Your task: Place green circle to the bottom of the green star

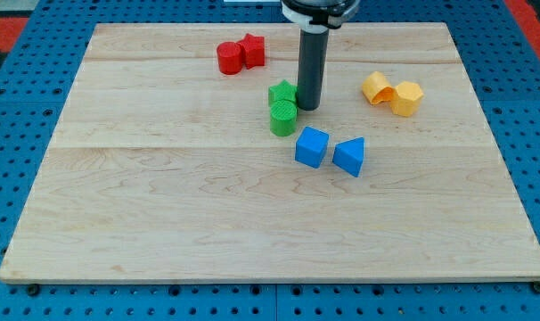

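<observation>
A wooden board (163, 223) is seen on a blue perforated base; toward the view's top left, a red cylinder (228, 58) and a red star-like block (251, 50) are set touching. Near the centre, the green star (282, 92) is found with the green circle (282, 117) touching it on its bottom side; my tip (307, 107) is placed just beside both, on the view's right. No pincer is fitted, so nothing is spread, pressed or pinched; only a rod is carried. Below and to the right, a blue cube (311, 146) and a blue triangle (349, 156) are set close together; at the far right, two yellow blocks (392, 92) are seen touching. The placement is judged not yet complete; a push of both green blocks to the view's left is called for next.
</observation>
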